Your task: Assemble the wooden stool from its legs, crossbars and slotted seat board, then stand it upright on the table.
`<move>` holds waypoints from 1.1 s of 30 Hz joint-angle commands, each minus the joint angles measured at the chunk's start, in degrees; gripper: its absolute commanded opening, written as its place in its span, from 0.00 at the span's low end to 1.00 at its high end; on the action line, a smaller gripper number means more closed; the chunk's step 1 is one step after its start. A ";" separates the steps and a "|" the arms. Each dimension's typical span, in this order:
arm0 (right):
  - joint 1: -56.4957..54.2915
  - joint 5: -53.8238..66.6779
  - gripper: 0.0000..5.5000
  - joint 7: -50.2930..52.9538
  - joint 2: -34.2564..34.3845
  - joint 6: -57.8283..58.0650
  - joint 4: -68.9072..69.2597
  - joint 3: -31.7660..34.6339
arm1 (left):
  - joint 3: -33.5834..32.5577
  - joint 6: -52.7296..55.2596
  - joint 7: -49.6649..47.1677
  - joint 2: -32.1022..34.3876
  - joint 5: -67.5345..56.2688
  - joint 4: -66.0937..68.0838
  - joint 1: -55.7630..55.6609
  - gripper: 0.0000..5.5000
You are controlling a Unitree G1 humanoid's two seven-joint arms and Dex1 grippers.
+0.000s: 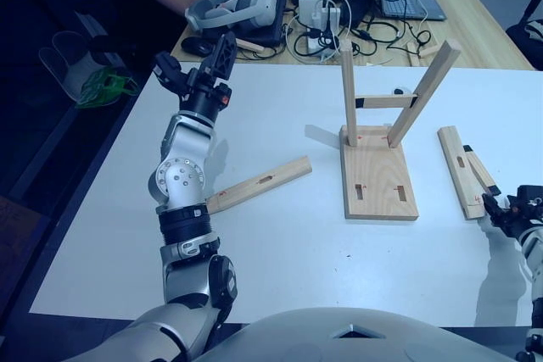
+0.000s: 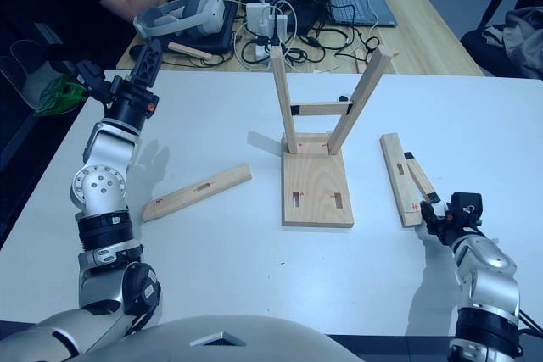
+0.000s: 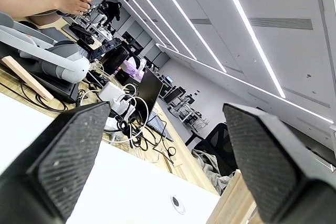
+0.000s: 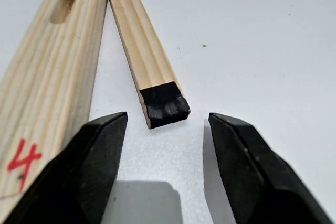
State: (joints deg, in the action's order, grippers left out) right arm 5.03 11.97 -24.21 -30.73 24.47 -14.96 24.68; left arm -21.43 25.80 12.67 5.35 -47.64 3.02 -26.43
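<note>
Your worktop (image 1: 280, 252) carries the seat board (image 1: 379, 184), lying flat near the middle. Two upright legs (image 1: 348, 91) are plugged into its far end and a fitted crossbar (image 1: 386, 101) joins them. This is the bulkiest piece and probably top-heavy. It is rigid pine, but I judge the joints are only pushed in, so hold it by the board's edges and not by a leg.

Next in size are the spare legs. The left loose leg (image 1: 259, 184) lies flat just beside your left forearm. The right loose leg (image 1: 456, 167) lies beside the board's right edge. Both look light, stiff and smooth-sawn. Take each one across its narrow width near the middle, clear of the mortise, so it doesn't swing.

The loose crossbar (image 4: 144, 61) is the smallest, a thin slat with black-taped ends lying alongside the right loose leg. It sits low on the worktop, so expect it to skid. Pinch it across its width just behind the taped end.

Your right hand (image 4: 168, 124) is spread open just short of that near end, holding nothing. Your left hand (image 1: 197, 61) is raised over the far left of the worktop, fingers apart and empty.
</note>
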 commanded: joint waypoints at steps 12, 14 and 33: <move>-3.48 1.67 0.26 3.63 2.61 17.79 -5.67 -5.15 | 0.33 -0.03 0.79 1.52 1.52 2.05 -1.53 0.72; -3.21 1.91 0.24 4.06 2.55 18.24 -5.75 -5.20 | 0.28 -0.05 0.74 1.46 1.48 2.06 -1.52 0.72; -25.42 -8.54 0.24 17.82 0.05 -18.40 8.79 -6.58 | -2.02 -1.51 -4.08 0.85 -1.18 -1.13 -7.58 0.72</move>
State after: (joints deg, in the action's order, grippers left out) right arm -15.97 3.95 -4.20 -29.19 7.97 -9.99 20.58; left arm -23.12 23.09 9.75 6.24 -46.42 3.97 -30.43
